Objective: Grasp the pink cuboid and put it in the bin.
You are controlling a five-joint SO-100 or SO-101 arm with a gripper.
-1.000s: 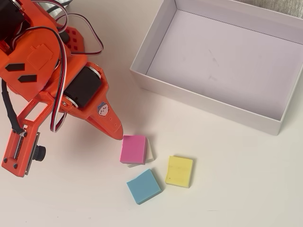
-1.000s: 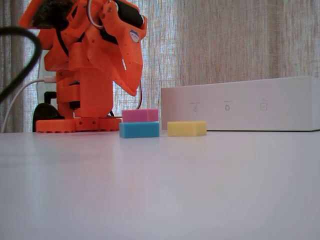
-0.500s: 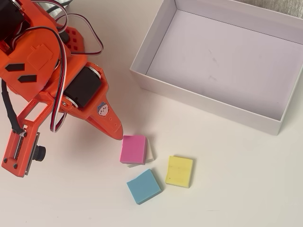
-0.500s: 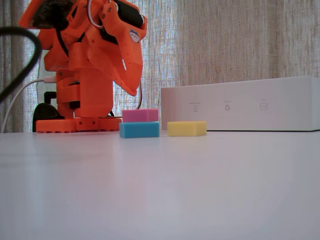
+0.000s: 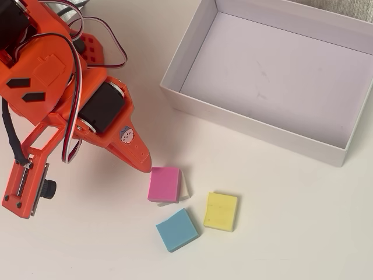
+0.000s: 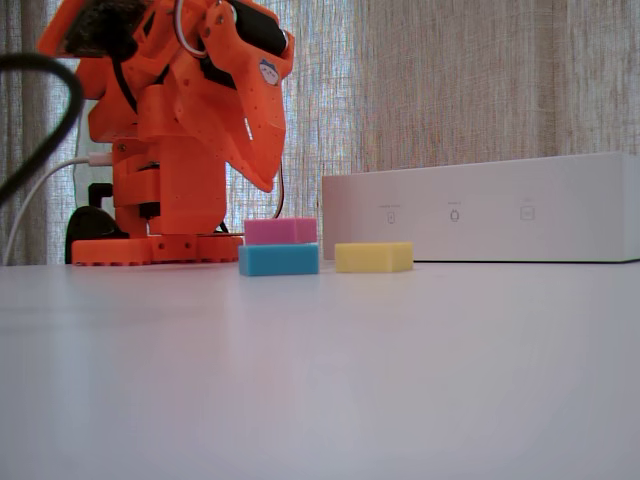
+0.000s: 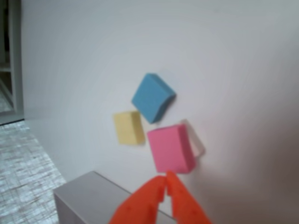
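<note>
White worktop (image 5: 291, 245) fills our overhead view. We count one bin (image 5: 245, 122) at its top right edge, one orange arm (image 5: 52, 99) at the left, and four blocks near the bottom middle: one pink cuboid (image 5: 164, 184), one white block beneath it, one yellow block (image 5: 221, 211), one blue block (image 5: 177, 229). Our gripper (image 7: 167, 179) hangs just beside the cuboid, fingertips pressed together, holding nothing.

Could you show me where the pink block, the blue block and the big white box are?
pink block (image 5: 164, 183), overhead view, middle of its top face.
blue block (image 5: 177, 229), overhead view, middle of its top face.
white box (image 5: 250, 128), overhead view, its near wall.
</note>
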